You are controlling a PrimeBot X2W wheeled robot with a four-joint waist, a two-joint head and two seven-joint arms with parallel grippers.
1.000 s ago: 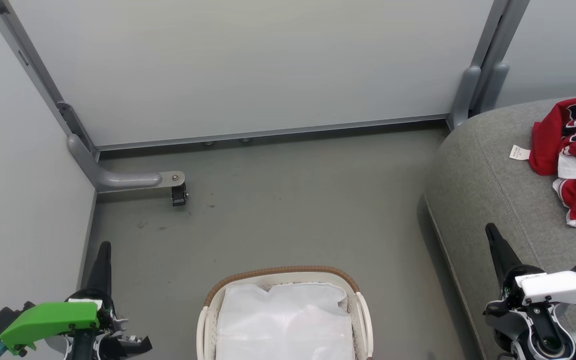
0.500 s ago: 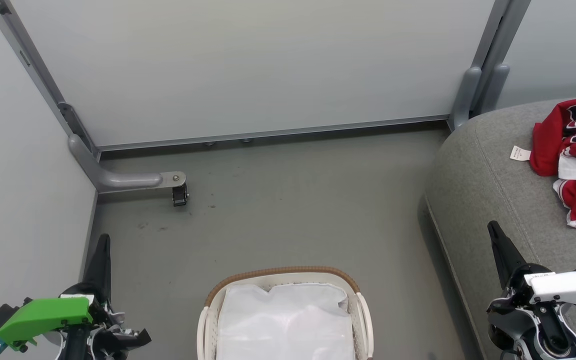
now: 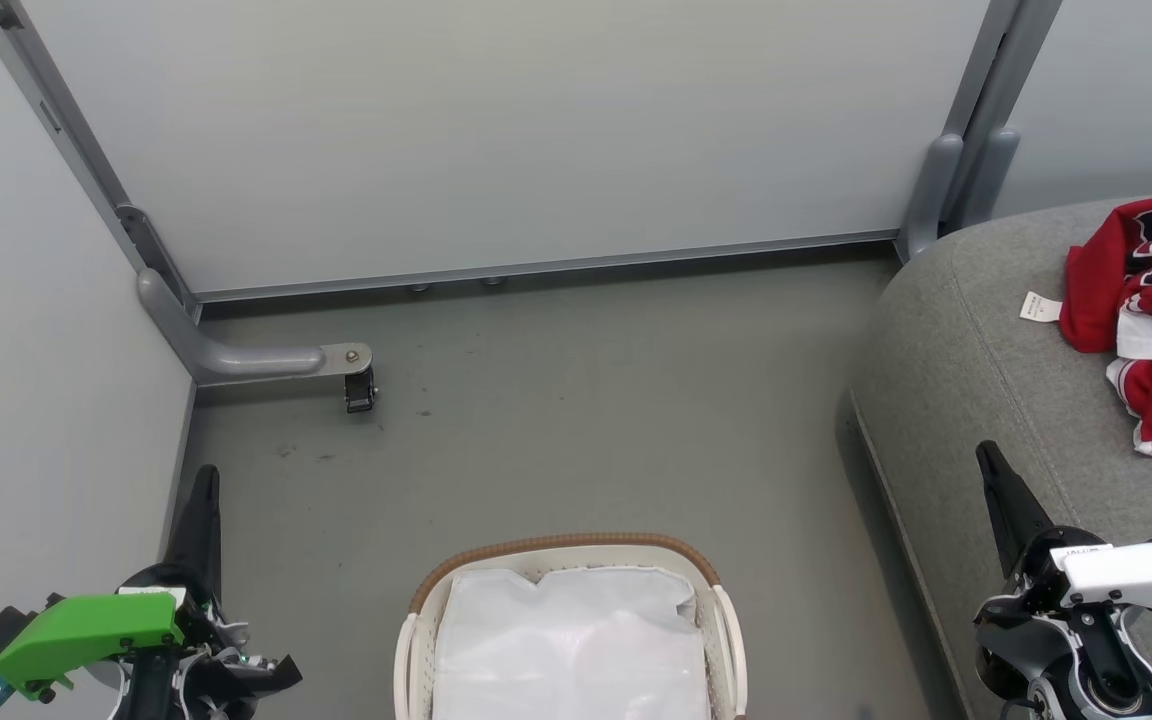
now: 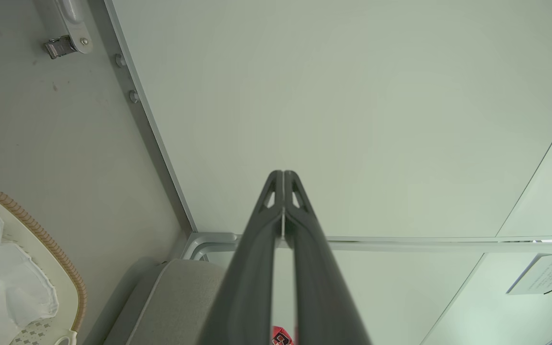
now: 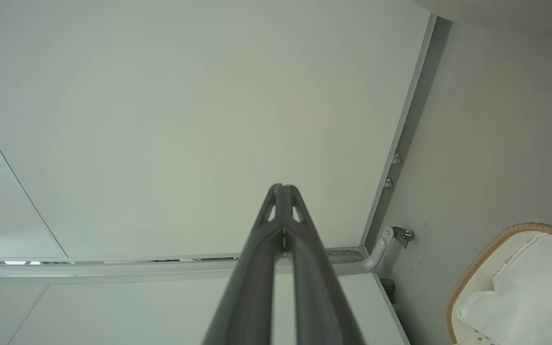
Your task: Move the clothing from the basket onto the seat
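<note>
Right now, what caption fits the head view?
Red clothing lies on the grey seat; the basket beside it holds a white liner.

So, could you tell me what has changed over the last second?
The left gripper crept slightly up the head view and the right gripper barely shifted; both are shut, holding nothing. The clothing on the seat and the basket stayed put.

Woven grey seat (image 3: 966, 330), perforated plastic basket (image 3: 406, 650) (white cloth liner (image 3: 566, 640))
</note>
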